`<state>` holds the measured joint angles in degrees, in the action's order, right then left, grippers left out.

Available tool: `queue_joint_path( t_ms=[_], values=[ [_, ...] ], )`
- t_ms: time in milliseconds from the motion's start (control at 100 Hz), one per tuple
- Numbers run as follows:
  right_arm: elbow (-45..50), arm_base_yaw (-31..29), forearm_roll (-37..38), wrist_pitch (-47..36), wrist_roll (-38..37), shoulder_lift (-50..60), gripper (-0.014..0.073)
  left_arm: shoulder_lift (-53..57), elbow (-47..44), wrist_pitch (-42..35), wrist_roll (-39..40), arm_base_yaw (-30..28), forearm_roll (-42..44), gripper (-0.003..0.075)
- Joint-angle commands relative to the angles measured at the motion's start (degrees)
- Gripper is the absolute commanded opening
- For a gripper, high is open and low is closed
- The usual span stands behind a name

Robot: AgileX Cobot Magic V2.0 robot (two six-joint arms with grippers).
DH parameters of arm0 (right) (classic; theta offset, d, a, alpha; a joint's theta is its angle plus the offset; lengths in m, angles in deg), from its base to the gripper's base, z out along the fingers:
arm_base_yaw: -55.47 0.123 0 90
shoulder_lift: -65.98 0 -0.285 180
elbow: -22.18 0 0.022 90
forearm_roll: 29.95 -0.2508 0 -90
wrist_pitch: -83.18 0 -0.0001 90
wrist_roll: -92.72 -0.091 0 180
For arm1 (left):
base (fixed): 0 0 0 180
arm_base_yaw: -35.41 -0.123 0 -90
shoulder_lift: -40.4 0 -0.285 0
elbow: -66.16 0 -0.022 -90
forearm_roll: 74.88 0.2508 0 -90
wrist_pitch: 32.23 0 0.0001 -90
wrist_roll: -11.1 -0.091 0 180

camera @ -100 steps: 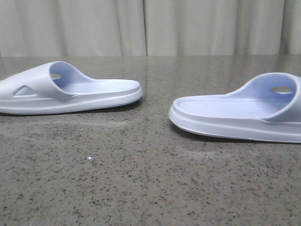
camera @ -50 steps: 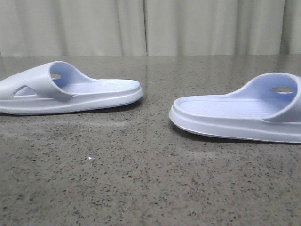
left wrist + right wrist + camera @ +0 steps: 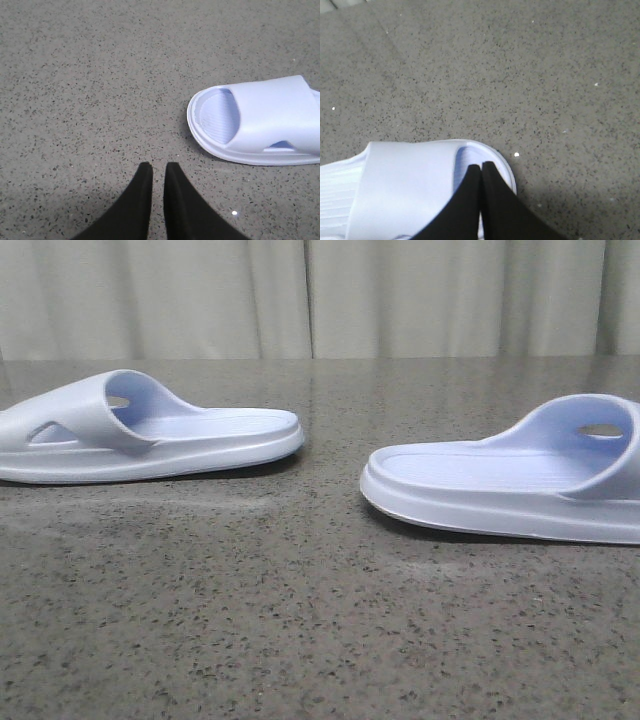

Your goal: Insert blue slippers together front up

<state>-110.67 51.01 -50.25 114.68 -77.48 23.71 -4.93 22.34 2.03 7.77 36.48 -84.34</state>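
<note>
Two blue slippers (image 3: pixel 150 430) (image 3: pixel 510 485) lie well apart on the speckled worktop (image 3: pixel 300 620), unmoved since a second ago. Left hand (image 3: pixel 154 169) hovers beside one toe, nearly clenched, empty. Right hand (image 3: pixel 481 167) hovers clenched over the other's strap. No grasp yet.

No legible text, label, brand, number or sign appears in any view. The blue slippers (image 3: pixel 150 430) carry only moulded ribbing, without readable marking. The speckled tabletop (image 3: pixel 300 620) beneath them carries no printing.
</note>
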Motion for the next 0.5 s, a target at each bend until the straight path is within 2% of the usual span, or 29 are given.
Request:
queue_joint_path(
  t_ms=[0,70,190,310,490],
  values=[
    [-2.1,-0.25,0.57,-2.07,0.14,-0.41,-0.0065,-1.09,2.07,-3.48,-1.19,0.48,-2.57,0.0029],
    [-2.1,-0.25,0.57,-1.71,0.14,-0.41,-0.0017,-1.67,2.07,-4.06,-3.74,0.48,-5.89,0.007],
    [-2.1,-0.25,0.57,0.19,0.14,-0.41,0.01,-1.9,2.07,-4.45,-7.81,0.48,-11.14,0.0188],
    [-2.1,-0.25,0.57,1.65,0.14,-0.41,0.0188,-1.9,2.07,-4.59,-9.01,0.48,-12.74,0.0293],
    [-2.1,-0.25,0.57,3.61,0.14,-0.41,0.0217,-1.9,2.07,-3.96,-9.01,0.48,-13.92,0.0318]
  ],
)
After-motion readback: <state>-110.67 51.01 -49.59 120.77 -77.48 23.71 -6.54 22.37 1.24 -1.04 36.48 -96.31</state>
